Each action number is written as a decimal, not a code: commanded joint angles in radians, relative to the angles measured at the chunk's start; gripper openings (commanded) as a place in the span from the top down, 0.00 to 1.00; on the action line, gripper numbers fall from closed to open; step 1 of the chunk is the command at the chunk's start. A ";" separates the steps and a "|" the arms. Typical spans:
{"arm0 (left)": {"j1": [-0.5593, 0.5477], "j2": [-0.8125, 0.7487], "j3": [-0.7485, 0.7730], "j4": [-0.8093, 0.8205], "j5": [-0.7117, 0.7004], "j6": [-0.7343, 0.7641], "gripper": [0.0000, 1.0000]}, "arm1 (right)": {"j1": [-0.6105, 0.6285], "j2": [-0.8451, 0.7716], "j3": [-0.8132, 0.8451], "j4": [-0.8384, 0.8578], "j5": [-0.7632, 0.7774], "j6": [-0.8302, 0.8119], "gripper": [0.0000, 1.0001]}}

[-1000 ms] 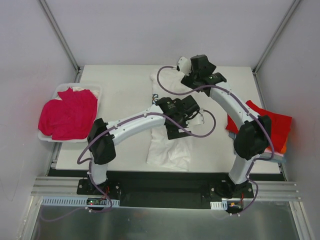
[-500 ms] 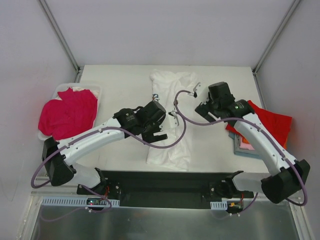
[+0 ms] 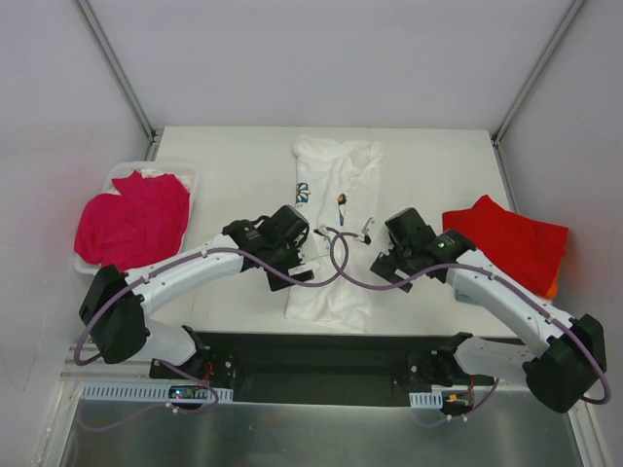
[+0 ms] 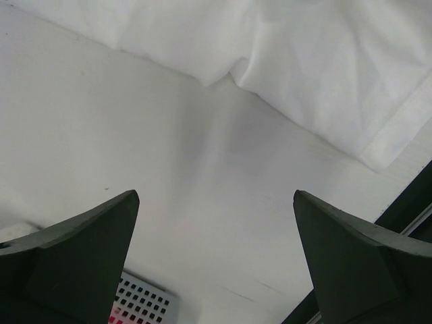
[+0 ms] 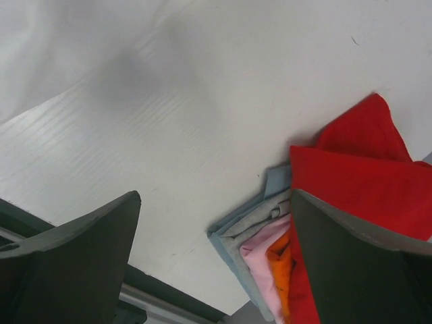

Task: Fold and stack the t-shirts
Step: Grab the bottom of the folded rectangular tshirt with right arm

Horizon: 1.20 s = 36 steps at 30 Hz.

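The white t-shirt (image 3: 334, 229) with a blue print lies in a long strip down the middle of the table. Its hem edge shows at the top of the left wrist view (image 4: 317, 74). My left gripper (image 3: 297, 263) is open and empty over bare table at the shirt's left edge (image 4: 214, 196). My right gripper (image 3: 383, 261) is open and empty just right of the shirt (image 5: 214, 196). A folded stack with the red t-shirt (image 3: 506, 238) on top lies at the right. Orange (image 5: 280, 260), pink (image 5: 260, 246) and light-blue (image 5: 233, 243) layers show under it.
A white basket (image 3: 190, 173) holding magenta t-shirts (image 3: 131, 219) stands at the table's left edge; its perforated corner shows in the left wrist view (image 4: 138, 300). The table's dark front edge (image 3: 321, 341) runs on the near side of both grippers.
Both arms have drawn back from the far and middle parts of the white shirt to its near half, one on each side. The shirt now lies uncovered.
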 commanded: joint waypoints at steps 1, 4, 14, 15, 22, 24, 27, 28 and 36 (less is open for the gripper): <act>0.050 0.022 -0.031 0.074 0.102 0.003 0.01 | 0.055 -0.055 -0.034 0.025 -0.043 0.000 0.02; 0.053 0.038 -0.045 0.083 0.135 0.007 0.00 | 0.105 -0.057 -0.058 0.028 -0.027 -0.029 0.02; 0.029 0.079 -0.059 0.115 0.214 0.021 0.01 | 0.288 -0.014 -0.060 0.011 -0.042 -0.045 0.05; 0.027 0.084 -0.057 0.118 0.214 0.025 0.01 | 0.300 -0.006 -0.062 0.013 -0.040 -0.046 0.05; -0.007 0.131 -0.075 0.137 0.234 0.050 0.01 | 0.424 0.030 -0.080 0.037 -0.053 -0.056 0.06; -0.033 0.141 -0.082 0.138 0.222 0.053 0.01 | 0.466 0.037 -0.083 0.044 -0.054 -0.059 0.06; -0.063 0.151 -0.088 0.143 0.212 0.062 0.01 | 0.515 0.050 -0.088 0.060 -0.057 -0.054 0.06; -0.070 0.153 -0.089 0.144 0.214 0.068 0.01 | 0.527 0.053 -0.086 0.061 -0.060 -0.056 0.06; -0.126 0.113 -0.115 0.146 0.226 0.073 0.01 | 0.631 0.049 -0.112 0.102 -0.066 -0.059 0.07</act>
